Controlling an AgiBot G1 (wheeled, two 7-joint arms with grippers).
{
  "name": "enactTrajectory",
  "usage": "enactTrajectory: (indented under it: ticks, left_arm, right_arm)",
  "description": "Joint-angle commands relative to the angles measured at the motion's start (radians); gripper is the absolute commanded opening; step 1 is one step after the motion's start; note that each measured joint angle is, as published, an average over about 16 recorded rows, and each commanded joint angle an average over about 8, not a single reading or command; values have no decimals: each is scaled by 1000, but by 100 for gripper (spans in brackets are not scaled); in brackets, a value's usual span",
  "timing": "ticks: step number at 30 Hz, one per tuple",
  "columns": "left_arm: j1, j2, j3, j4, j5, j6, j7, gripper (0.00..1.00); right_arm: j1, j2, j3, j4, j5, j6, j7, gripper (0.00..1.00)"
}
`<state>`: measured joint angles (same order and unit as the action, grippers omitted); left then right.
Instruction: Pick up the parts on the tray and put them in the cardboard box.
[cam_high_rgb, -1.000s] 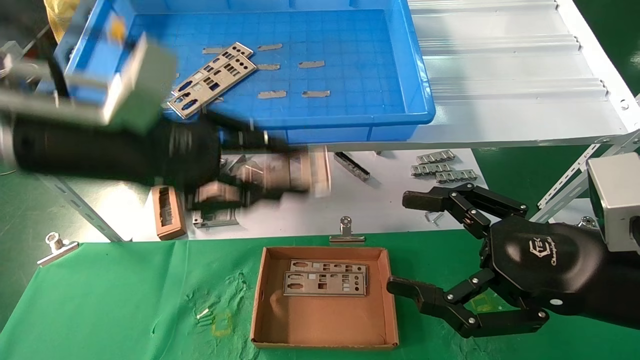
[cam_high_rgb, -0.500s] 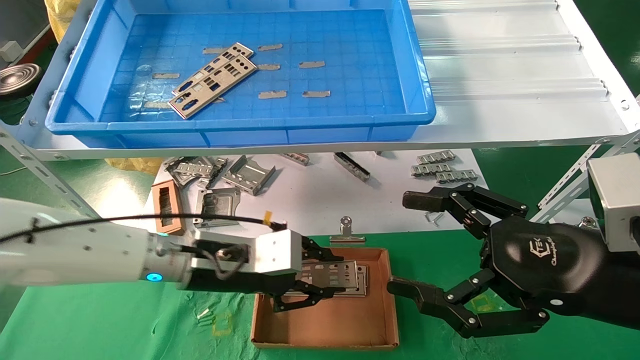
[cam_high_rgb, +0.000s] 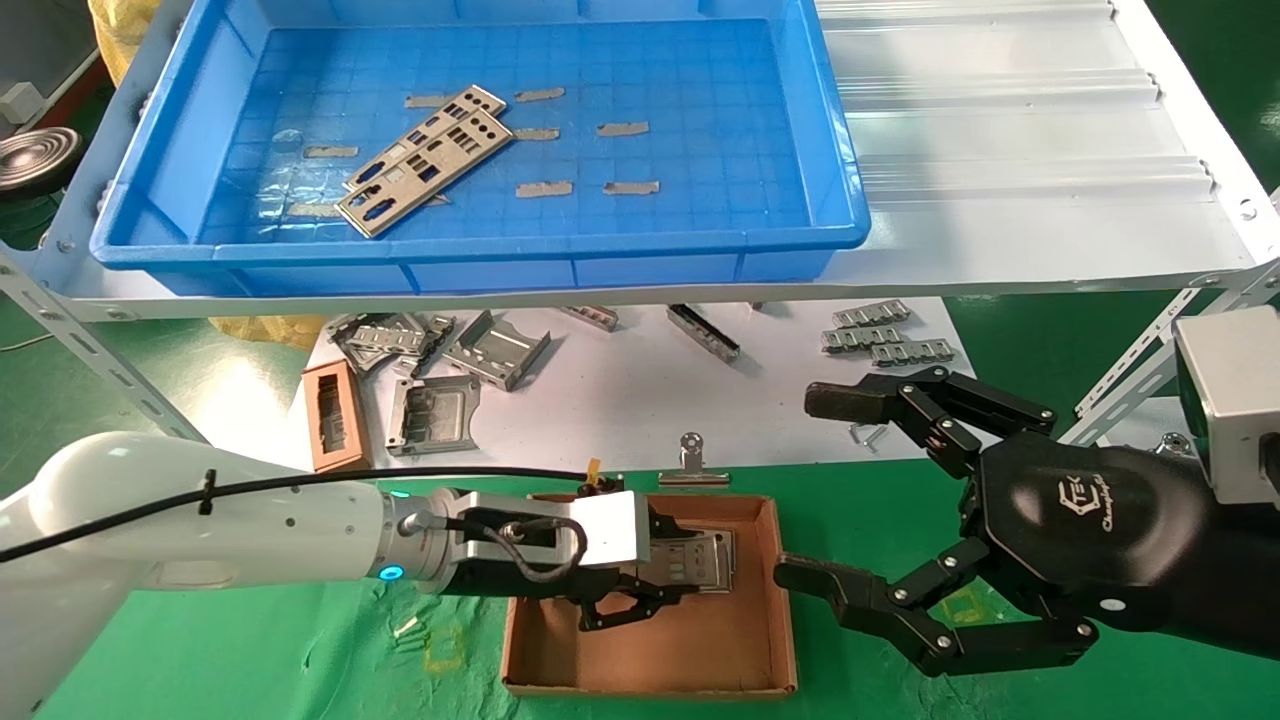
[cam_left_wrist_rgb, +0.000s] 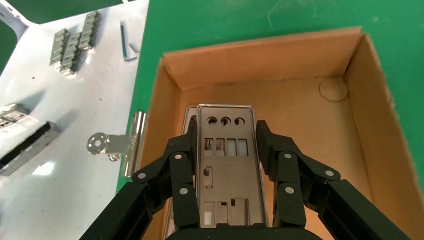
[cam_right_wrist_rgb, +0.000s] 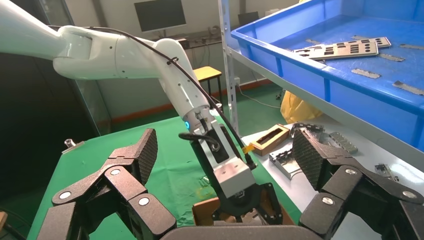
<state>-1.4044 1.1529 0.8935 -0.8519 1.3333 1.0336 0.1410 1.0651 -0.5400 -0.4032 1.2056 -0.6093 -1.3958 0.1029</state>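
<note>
the left gripper (cam_high_rgb: 650, 585) hung low inside the cardboard box (cam_high_rgb: 530, 640), its fingers (cam_left_wrist_rgb: 182, 165) closed on the long edges of a punched metal plate (cam_left_wrist_rgb: 223, 170). in the left wrist view the plate lay lengthwise between the two fingers, its end with three round holes poking out past the tips, right over plates already stacked in the box (cam_high_rgb: 722, 562). the likely trouble, as i judged it: if the fingers opened while the plate was tilted or still raised, it could slide off the stack, or land propped against the box's far wall rather than flat. a pad dragging on the thin edge could also shift the plates beneath.

further back, two more plates (cam_high_rgb: 425, 160) lay overlapped on the blue tray's floor (cam_high_rgb: 700, 150), well apart from either gripper, so the job looked unfinished.

the right gripper (cam_high_rgb: 830, 490) hovered beside the box's right wall with its fingers spread wide and nothing between them.
</note>
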Motion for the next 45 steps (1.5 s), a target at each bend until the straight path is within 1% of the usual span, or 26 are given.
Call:
enactTrajectory:
  ticks: [1, 2, 11, 17, 21, 27, 31, 37, 45]
  left_arm:
    - [1, 10, 5, 11, 9, -6, 2, 96]
    - [1, 15, 6, 15, 12, -12, 6, 100]
    - [-6, 45, 14, 48, 25, -22, 20, 100]
    - [-12, 44, 5, 63, 10, -12, 22, 100]
    - [-14, 24, -16, 74, -40, 32, -1, 100]
    - [-12, -37, -64, 122, -169, 164, -67, 100]
    - [-3, -72, -88, 156, -223, 214, -84, 100]
    - [16, -94, -110, 182, -262, 234, -91, 100]
    - [13, -90, -107, 166, -250, 228, -90, 100]
  right_arm:
    - [0, 0, 0, 0, 0, 0, 0, 100]
    - [0, 0, 0, 0, 0, 0, 0, 100]
    - [0, 0, 0, 0, 0, 0, 0, 100]
    - [0, 0, 0, 0, 0, 0, 0, 100]
    - [0, 0, 0, 0, 0, 0, 0, 100]
    - [0, 0, 0, 0, 0, 0, 0, 100]
    - [0, 0, 0, 0, 0, 0, 0, 100]
    - [0, 0, 0, 0, 0, 0, 0, 100]
    - [0, 0, 0, 0, 0, 0, 0, 100]
